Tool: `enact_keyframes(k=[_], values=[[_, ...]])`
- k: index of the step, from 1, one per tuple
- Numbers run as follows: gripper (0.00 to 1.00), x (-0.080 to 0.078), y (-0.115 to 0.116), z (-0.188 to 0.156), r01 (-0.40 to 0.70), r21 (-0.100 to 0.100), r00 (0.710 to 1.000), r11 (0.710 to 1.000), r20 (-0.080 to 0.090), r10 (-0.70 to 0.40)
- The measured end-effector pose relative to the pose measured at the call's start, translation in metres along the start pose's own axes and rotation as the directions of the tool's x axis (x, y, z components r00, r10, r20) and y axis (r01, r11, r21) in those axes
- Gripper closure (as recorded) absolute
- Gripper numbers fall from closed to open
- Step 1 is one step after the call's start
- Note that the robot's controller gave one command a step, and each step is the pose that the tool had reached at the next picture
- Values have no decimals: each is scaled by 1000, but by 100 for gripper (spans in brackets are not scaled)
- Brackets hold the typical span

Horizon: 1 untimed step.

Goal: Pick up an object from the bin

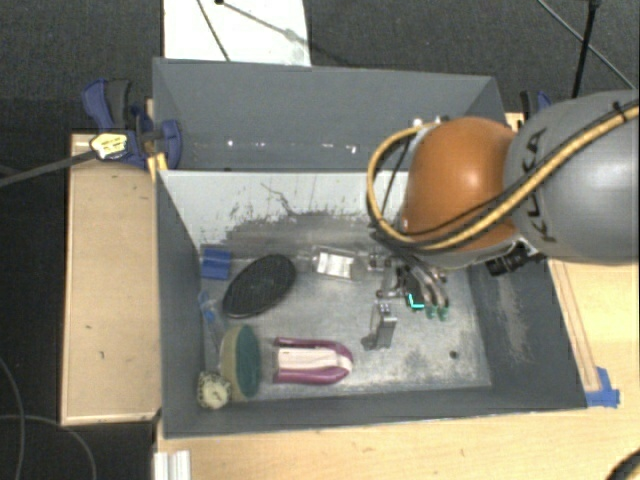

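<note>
My gripper (381, 334) hangs over the bin's floor right of centre, its one visible finger pointing down at bare metal. A pink and white stapler-shaped thing (312, 360) lies to its left near the front wall. A small clear shiny packet (334, 264) sits behind it toward the back wall. A black oval brush (259, 285) lies further left.
At the front left corner lie a green and tan round sponge (241, 361) and a small pale ball (212, 391). A blue block (215, 263) sits by the left wall. The arm's orange cover and cables hang over the bin's right part.
</note>
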<state>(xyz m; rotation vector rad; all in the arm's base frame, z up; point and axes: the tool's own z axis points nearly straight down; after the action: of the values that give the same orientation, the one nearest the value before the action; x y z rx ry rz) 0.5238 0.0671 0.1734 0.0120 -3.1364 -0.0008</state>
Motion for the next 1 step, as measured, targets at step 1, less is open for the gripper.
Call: enact_keyframes(k=[1], values=[[0, 16, 82, 42, 40, -3, 999, 999, 2, -39]])
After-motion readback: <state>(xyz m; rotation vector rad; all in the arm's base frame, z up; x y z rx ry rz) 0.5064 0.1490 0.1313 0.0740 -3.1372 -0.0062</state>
